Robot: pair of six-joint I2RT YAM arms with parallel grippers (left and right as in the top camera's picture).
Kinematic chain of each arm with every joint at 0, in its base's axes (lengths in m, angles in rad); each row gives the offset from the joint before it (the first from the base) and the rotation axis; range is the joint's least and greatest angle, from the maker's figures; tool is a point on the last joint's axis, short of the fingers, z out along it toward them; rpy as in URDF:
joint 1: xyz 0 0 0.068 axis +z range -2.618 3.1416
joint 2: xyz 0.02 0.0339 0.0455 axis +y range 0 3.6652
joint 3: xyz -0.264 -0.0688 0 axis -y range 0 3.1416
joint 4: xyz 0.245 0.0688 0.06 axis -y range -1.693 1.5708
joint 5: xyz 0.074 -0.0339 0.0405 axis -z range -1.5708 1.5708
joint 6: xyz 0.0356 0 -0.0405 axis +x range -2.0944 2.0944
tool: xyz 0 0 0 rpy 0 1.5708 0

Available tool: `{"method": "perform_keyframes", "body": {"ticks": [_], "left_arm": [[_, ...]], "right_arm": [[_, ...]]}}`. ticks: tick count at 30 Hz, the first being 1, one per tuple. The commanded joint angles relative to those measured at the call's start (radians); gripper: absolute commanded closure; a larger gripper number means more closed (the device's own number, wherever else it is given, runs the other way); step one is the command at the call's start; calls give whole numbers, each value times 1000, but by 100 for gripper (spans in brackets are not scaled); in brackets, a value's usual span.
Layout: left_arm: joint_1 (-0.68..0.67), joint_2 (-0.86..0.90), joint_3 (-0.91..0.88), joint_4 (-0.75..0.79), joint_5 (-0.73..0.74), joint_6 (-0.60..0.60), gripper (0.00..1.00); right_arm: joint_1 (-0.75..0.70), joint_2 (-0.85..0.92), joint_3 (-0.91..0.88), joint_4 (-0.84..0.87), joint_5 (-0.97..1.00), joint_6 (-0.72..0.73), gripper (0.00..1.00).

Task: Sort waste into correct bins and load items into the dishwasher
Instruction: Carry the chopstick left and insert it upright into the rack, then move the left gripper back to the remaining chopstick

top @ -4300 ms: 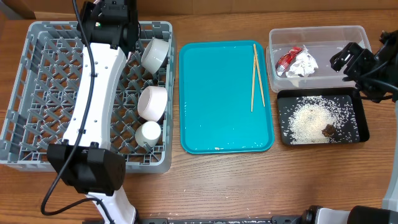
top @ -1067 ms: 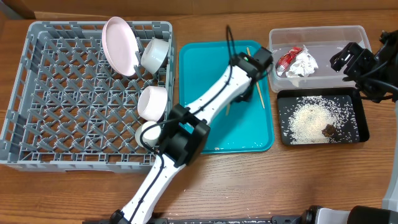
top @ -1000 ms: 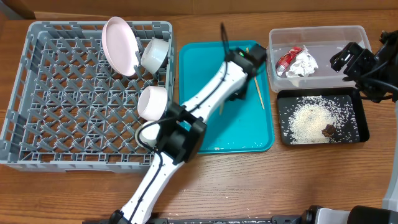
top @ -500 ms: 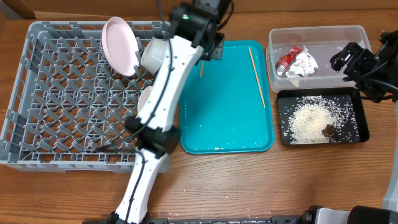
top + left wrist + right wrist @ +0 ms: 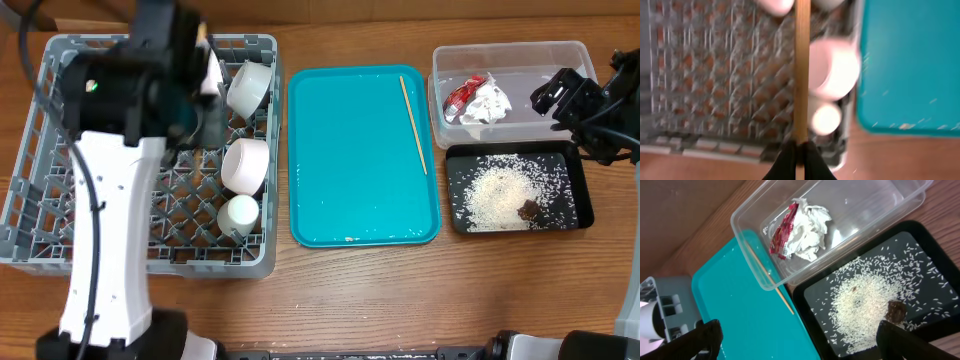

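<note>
- Wooden desk carries the rack (image 5: 40,230), teal tray (image 5: 360,160), tub (image 5: 520,55) and black tray (image 5: 582,205).
- Noted: the left fingers (image 5: 800,147) are clamped on one chopstick (image 5: 801,75). It runs straight out ahead of the tips, over the rack. The wrist view is blurred.
- On the teal-tray side of that stick, a bowl (image 5: 835,70) and the cup (image 5: 826,119) sit in the rack, well below the fingers.
- Noted: the right fingers (image 5: 797,330) stand wide apart and hold nothing. Ahead of them lie the wrapper (image 5: 800,227) in the tub and rice (image 5: 865,305) in the black tray.
- The second chopstick (image 5: 413,122) lies on the teal tray, well apart from the left fingers and nearer the right ones.
- Judgement: the step in hand is setting the held stick into the rack.
- Recommended: bring the tips low over the pegs before parting them, and lay the stick across the grid bars so that it cannot drop through.
- Recommended: keep it clear of the bowl and cup.
</note>
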Motion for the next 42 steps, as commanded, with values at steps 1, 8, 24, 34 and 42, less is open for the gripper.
{"method": "perform_keyframes", "body": {"ticks": [1,8,24,34,42], "left_arm": [[55,-40,-159,16,-1,117,96],[70,-34,-410,159,-22,162,96],[70,-33,-744,413,-131,72,65],[4,-34,-492,407,-50,72,29],[-231,-19,-306,710,24,-77,31]], "right_arm": [[-3,-5,14,6,7,5,0],[-3,-5,14,6,7,5,0],[-3,-5,14,6,7,5,0],[-3,-5,14,6,7,5,0],[-3,-5,14,6,7,5,0]]}}
